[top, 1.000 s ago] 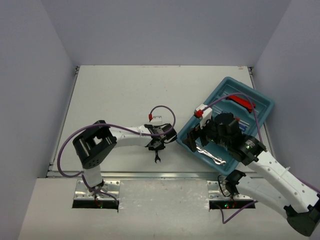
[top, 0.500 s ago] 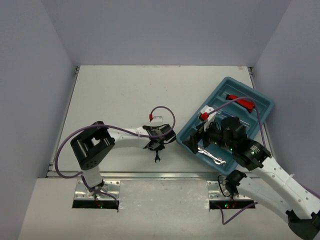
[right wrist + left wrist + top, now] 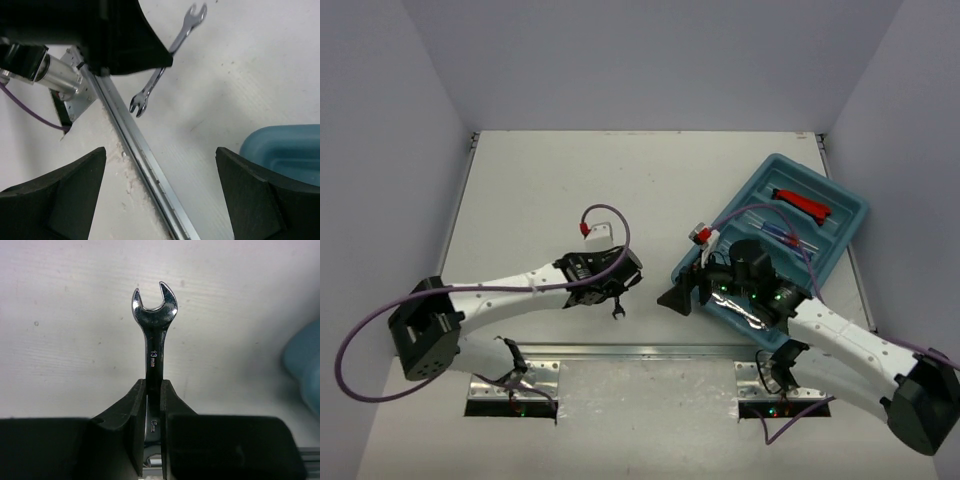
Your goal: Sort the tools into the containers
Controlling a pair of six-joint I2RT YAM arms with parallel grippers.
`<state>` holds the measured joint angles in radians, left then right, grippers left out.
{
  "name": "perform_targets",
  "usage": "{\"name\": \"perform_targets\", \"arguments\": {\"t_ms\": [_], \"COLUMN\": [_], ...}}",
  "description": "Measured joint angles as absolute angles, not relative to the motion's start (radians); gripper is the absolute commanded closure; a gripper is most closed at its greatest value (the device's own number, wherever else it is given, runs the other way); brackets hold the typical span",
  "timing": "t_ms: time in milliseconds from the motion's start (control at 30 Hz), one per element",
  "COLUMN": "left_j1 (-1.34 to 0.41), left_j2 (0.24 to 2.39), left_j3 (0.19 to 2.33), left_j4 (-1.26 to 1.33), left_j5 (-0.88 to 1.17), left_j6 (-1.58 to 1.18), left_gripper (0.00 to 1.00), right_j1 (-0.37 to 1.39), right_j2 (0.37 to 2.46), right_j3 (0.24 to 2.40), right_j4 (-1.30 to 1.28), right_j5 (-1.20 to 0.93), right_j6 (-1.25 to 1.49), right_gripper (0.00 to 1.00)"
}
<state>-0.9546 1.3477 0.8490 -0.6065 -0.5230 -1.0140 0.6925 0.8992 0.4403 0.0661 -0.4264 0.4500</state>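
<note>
A small silver open-end wrench (image 3: 154, 315) stands between the fingers of my left gripper (image 3: 154, 390), which is shut on its shank. From above, the left gripper (image 3: 612, 297) holds the wrench (image 3: 618, 313) near the table's front edge, left of the tray. The teal-blue tray (image 3: 840, 232) lies at the right and holds a red-handled tool (image 3: 806, 204), thin screwdrivers (image 3: 775, 231) and silver wrenches (image 3: 752, 319). My right gripper (image 3: 684, 287) hangs open at the tray's near-left corner, with nothing between its fingers. In the right wrist view the right gripper (image 3: 160, 150) faces the held wrench (image 3: 165, 70).
A metal rail (image 3: 142, 162) runs along the table's front edge, under the right gripper. The tray's rounded corner (image 3: 285, 150) sits just right of it. Grey walls close in the table on three sides. A purple cable (image 3: 605, 225) loops above the left wrist.
The left gripper closed on the wrench, and the arm swung up and leftward with it. The right gripper came out of the tray, leftward to the tray's near-left corner.
</note>
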Motion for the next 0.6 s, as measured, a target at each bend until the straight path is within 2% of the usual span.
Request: {"name": "perform_targets", "arguments": {"t_ms": [233, 333, 367, 400, 500, 533, 567, 600], "left_j1": [-0.954, -0.955, -0.955, -0.955, -0.955, -0.955, -0.955, -0.955], "left_j2": [1.144, 1.077, 1.06, 1.046, 1.022, 1.018, 1.017, 1.016], "left_j3": [0.841, 0.815, 0.808, 0.798, 0.773, 0.766, 0.76, 0.753], "left_j4": [-0.559, -0.512, -0.497, -0.475, -0.421, -0.406, -0.392, -0.379], "left_j5": [-0.507, -0.472, -0.456, -0.44, -0.395, -0.382, -0.37, -0.359], "left_j6": [-1.034, -1.034, -1.034, -1.036, -1.038, -1.038, -1.04, -1.043], "left_gripper": [1.0, 1.0, 1.0, 1.0, 1.0, 1.0, 1.0, 1.0], "right_j1": [0.798, 0.827, 0.835, 0.842, 0.856, 0.859, 0.861, 0.862], "right_j2": [1.079, 1.174, 1.206, 1.238, 1.307, 1.32, 1.327, 1.332], "right_j3": [0.406, 0.44, 0.457, 0.476, 0.52, 0.527, 0.533, 0.538], "right_j4": [0.335, 0.41, 0.426, 0.443, 0.485, 0.495, 0.5, 0.505], "right_j5": [-0.424, -0.423, -0.42, -0.418, -0.401, -0.393, -0.386, -0.377], "right_j6": [0.575, 0.605, 0.612, 0.62, 0.644, 0.65, 0.656, 0.661], "right_gripper": [0.19, 0.29, 0.3, 0.36, 0.47, 0.59, 0.81, 0.91]}}
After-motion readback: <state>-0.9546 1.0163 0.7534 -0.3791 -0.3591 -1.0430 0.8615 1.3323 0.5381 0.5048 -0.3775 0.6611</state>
